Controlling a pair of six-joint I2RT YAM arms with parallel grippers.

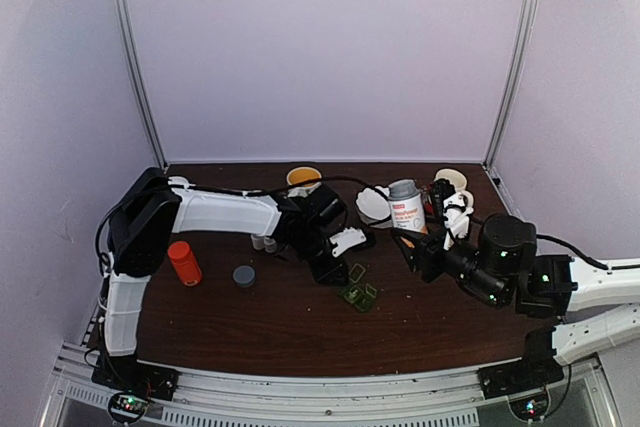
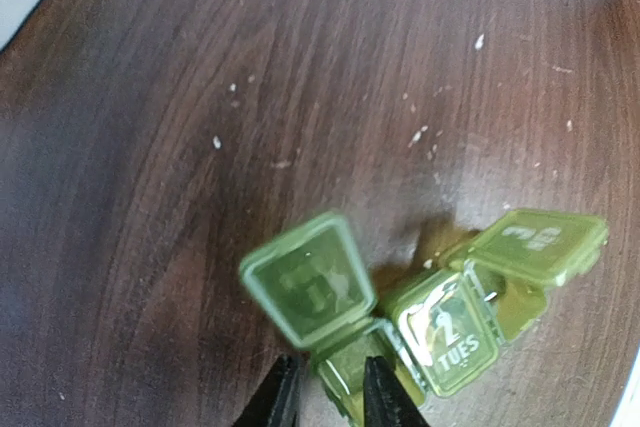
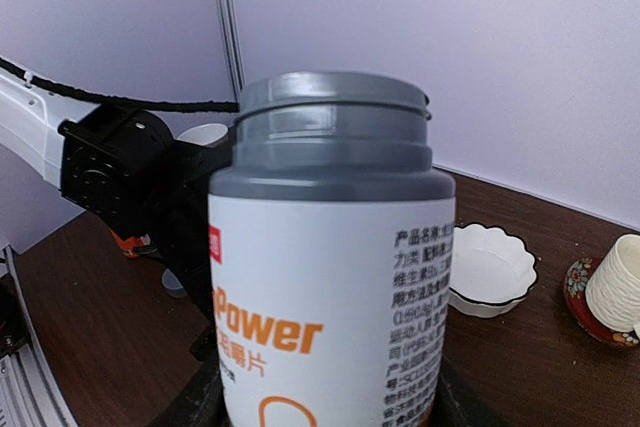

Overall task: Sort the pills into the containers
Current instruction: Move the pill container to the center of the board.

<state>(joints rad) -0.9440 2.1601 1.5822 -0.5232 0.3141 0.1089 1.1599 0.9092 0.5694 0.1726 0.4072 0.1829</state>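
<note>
Pill box (image 2: 440,332) lies mid-table, slightly toward the near edge, two lids flipped up ready for pills. The left gripper (image 2: 330,402) hovers over its open end compartment, fingers nearly together (whether pinching anything, I cannot tell). The right gripper (image 3: 325,407) clamps the bottle (image 3: 330,247) upright toward the far right corner, probably against spilling.

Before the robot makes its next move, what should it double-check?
1. Pill box lids: both end lids are up, the middle TUES lid is shut. Ok.
2. Left gripper at the pill box: its fingers straddle the near compartment. Whether they grip it: cannot tell.
3. Right gripper holding the white bottle: the bottle is upright in its grip. Ok.
4. Grey cap: it is off the bottle, so the bottle can pour. Ok.
5. Pills: none visible anywhere. Cannot tell.
</note>
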